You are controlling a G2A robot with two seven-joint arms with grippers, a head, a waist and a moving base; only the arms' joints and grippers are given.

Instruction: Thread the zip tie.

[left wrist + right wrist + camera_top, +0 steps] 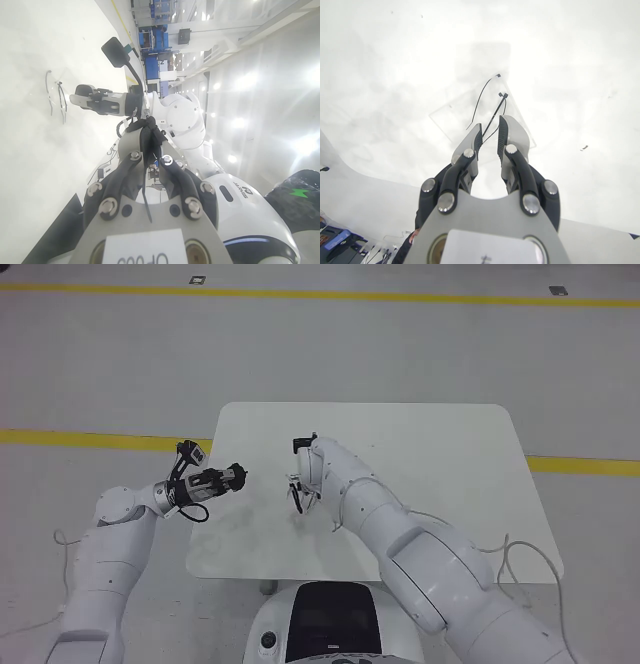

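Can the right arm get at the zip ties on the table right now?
Probably yes: the right gripper hangs open just above the zip ties on the clear sheet, nothing between; the left gripper, holding another zip tie, is aside.

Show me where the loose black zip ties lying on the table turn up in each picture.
Top view: loose zip ties on the white table, beneath the right pincer.
Left wrist view: loose zip ties on the white table, just beyond the right pincer.
Right wrist view: loose zip ties on a clear sheet, just past the open right pincer.
Shared landmark: the right pincer, close by them.
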